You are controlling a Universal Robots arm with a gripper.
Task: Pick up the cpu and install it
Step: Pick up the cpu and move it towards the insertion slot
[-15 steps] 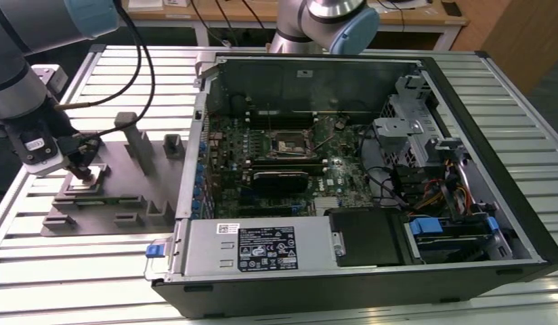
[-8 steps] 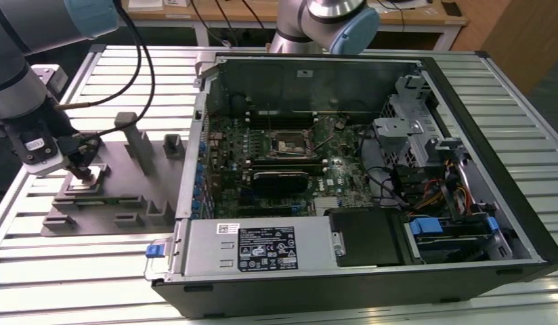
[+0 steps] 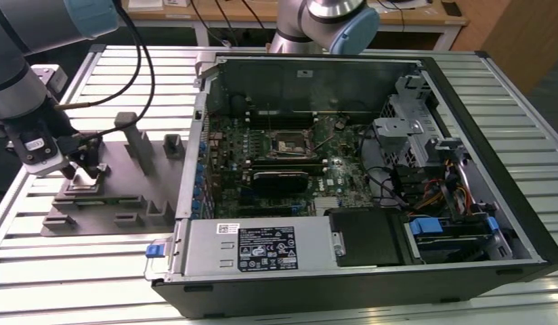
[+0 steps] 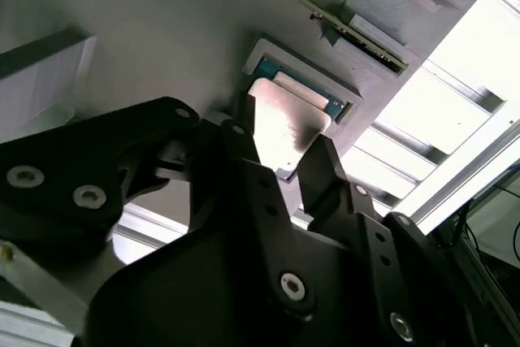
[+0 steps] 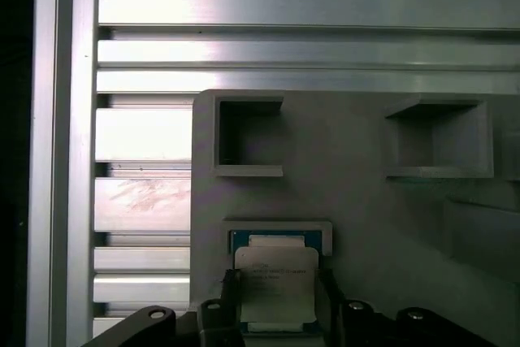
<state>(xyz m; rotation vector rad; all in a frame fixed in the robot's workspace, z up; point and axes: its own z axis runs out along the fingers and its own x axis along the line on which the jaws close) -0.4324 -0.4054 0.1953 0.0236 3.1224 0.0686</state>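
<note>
Where the slatted metal desk [image 3: 496, 81] carries a grey tray [image 3: 97, 217], the cpu [image 5: 275, 275] lies flat, end effector [image 5: 278, 286] spread astride it.

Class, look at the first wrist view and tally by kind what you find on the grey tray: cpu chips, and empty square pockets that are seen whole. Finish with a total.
cpu: 1
empty square pockets: 2
Total: 3
</note>
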